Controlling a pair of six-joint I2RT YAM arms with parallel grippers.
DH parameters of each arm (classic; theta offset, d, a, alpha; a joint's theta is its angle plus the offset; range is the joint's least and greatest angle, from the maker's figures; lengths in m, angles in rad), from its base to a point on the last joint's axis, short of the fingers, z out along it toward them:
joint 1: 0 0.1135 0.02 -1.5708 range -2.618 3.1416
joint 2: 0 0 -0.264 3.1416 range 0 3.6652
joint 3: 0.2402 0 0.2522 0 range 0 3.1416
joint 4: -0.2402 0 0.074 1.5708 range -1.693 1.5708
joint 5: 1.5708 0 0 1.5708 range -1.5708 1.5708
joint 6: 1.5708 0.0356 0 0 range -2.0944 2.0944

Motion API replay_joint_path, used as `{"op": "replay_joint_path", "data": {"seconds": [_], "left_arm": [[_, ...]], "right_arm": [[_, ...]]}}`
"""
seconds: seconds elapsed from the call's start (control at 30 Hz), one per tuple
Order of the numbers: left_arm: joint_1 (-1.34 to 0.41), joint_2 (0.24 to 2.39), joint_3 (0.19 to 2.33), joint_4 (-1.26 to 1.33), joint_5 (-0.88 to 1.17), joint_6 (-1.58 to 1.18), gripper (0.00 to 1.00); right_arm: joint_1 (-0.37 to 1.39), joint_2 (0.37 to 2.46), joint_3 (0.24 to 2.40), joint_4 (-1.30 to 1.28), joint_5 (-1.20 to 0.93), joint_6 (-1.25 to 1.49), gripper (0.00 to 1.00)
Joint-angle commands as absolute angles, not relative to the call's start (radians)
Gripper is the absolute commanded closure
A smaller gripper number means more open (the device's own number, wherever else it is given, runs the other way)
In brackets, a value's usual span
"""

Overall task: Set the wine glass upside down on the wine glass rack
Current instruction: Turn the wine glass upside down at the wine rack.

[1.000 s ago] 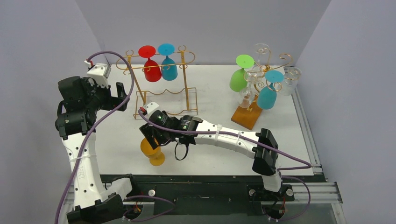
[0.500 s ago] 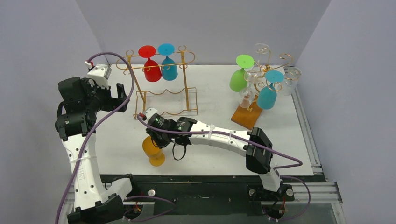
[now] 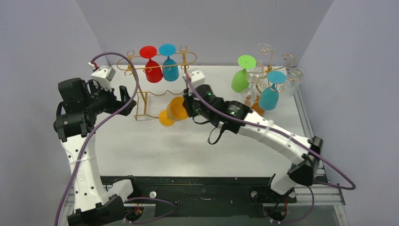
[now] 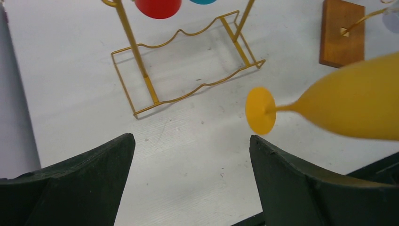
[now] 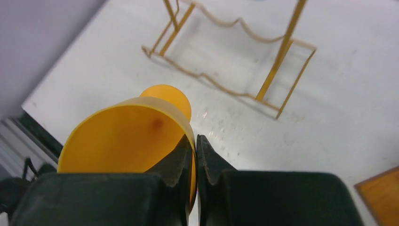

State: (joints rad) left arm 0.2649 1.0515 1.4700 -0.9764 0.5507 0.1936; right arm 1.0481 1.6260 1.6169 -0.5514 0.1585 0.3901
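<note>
My right gripper (image 5: 195,146) is pinched tight on the rim of the orange wine glass (image 3: 175,110), which sits mid-frame in the top view, just in front of the gold rack (image 4: 142,70). The glass lies nearly level, with its foot toward frame left and its mouth toward the right. My left gripper (image 4: 189,141) gapes wide and holds nothing. The table (image 3: 155,150) is white and the walls (image 3: 211,23) are pale lavender.

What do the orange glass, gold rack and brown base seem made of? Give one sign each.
Orange glass: probably plastic; opaque, even colour, matte surface.
Gold rack: thin metal rod, gold-coated, faintly shiny, with crisp bends.
Brown base: likely wood; a flat brown slab with a dull finish, though the grain is unclear.
</note>
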Motion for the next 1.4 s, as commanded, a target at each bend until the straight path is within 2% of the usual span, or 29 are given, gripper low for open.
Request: {"op": "replay_joint_path", "data": {"seconds": [0.0, 0.17, 0.37, 0.53, 0.9, 0.97, 1.0, 1.03, 1.13, 1.17, 1.33, 1.37], "left_arm": [[0.265, 1.054, 1.536, -1.044, 0.768, 0.218, 0.13], [0.187, 1.065, 1.526, -1.073, 0.824, 0.216, 0.19], [0.071, 1.037, 1.490, -1.026, 0.818, 0.148, 0.20], [0.061, 1.051, 1.490, -0.991, 0.798, 0.125, 0.21], [0.062, 1.077, 1.462, -0.973, 0.793, 0.134, 0.33], [0.063, 1.078, 1.462, -0.961, 0.816, 0.132, 0.45], [0.063, 1.078, 1.463, -0.952, 0.831, 0.132, 0.59], [0.063, 1.081, 1.465, -0.949, 0.844, 0.132, 0.66], [0.065, 1.095, 1.491, -0.955, 0.875, 0.147, 0.97], [0.066, 1.098, 1.499, -0.963, 0.879, 0.161, 1.00], [0.072, 1.089, 1.503, -0.910, 0.833, 0.249, 1.00], [0.073, 1.085, 1.503, -0.895, 0.819, 0.278, 1.00]], "right_arm": [[1.042, 1.425, 1.552, -0.304, 0.309, 0.347, 1.00], [1.044, 1.360, 1.501, -0.177, 0.317, 0.348, 1.00], [1.073, 1.368, 1.523, -0.141, 0.310, 0.350, 1.00], [1.101, 1.355, 1.505, -0.089, 0.302, 0.353, 1.00], [1.160, 1.309, 1.420, 0.030, 0.310, 0.354, 1.00], [1.163, 1.300, 1.405, 0.055, 0.307, 0.354, 1.00], [1.164, 1.296, 1.400, 0.062, 0.299, 0.354, 1.00], [1.163, 1.296, 1.395, 0.070, 0.290, 0.356, 1.00], [1.163, 1.300, 1.391, 0.066, 0.269, 0.359, 1.00], [1.164, 1.302, 1.390, 0.057, 0.265, 0.362, 0.92], [1.157, 1.273, 1.389, -0.066, 0.243, 0.380, 0.42], [1.153, 1.254, 1.383, -0.093, 0.230, 0.381, 0.37]]}}
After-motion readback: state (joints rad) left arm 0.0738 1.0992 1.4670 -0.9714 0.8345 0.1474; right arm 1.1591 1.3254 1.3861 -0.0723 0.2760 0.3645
